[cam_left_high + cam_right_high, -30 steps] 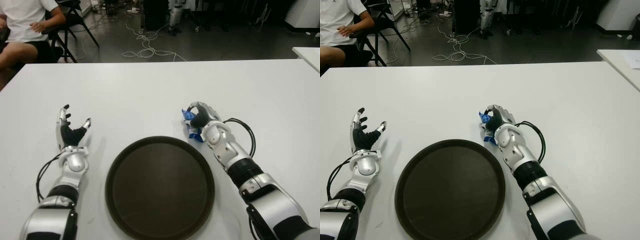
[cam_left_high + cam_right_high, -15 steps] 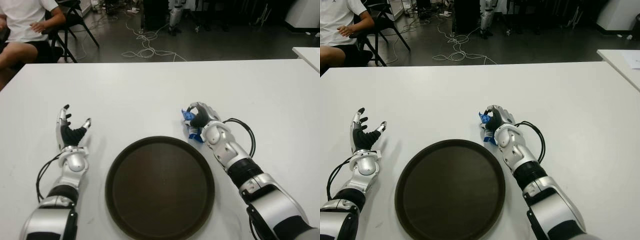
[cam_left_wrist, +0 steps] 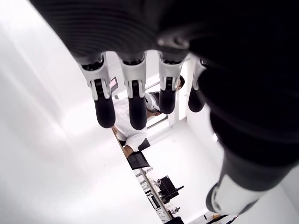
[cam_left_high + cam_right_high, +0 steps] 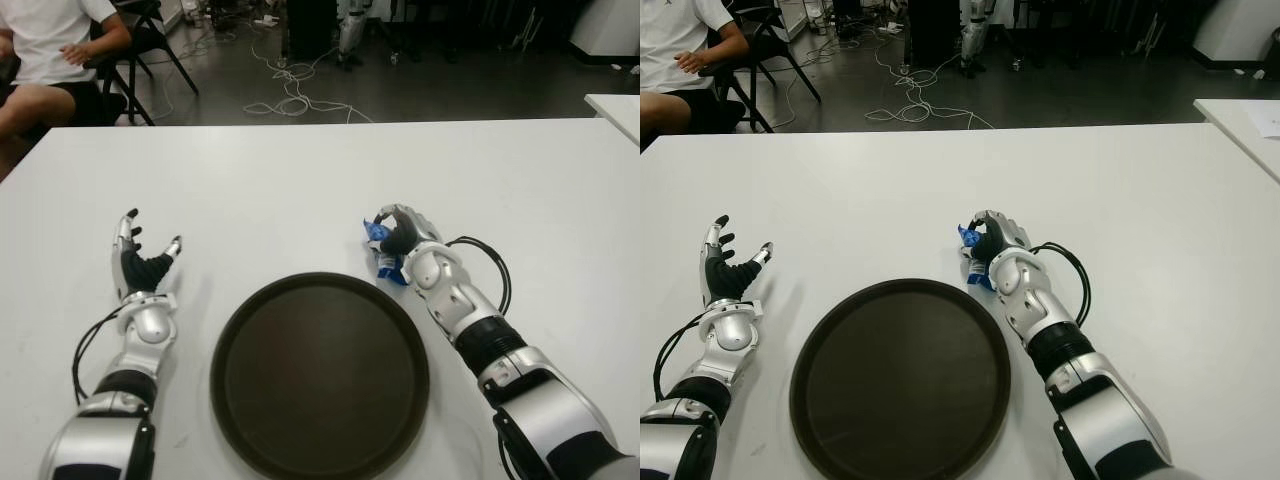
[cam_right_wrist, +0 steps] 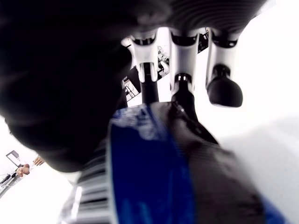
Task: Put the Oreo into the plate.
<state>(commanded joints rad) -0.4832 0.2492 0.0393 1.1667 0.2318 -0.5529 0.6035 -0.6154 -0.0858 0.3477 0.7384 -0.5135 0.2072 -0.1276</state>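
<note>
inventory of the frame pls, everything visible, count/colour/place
Oreo packet: 1, blue, in the right hand just beyond the plate's far right rim
plate: 1, dark brown, round, near middle of the table, nothing on it
table: 1, white, fills most of the view
second table: 1, white, corner at far right
cables: several, pale, on the dark floor beyond the table
chair: 1, black, far left
person: 1, white shirt, seated far left
right hand: 1, silver and black, closed on the Oreo packet
left hand: 1, silver and black, open, left of the plate
</note>
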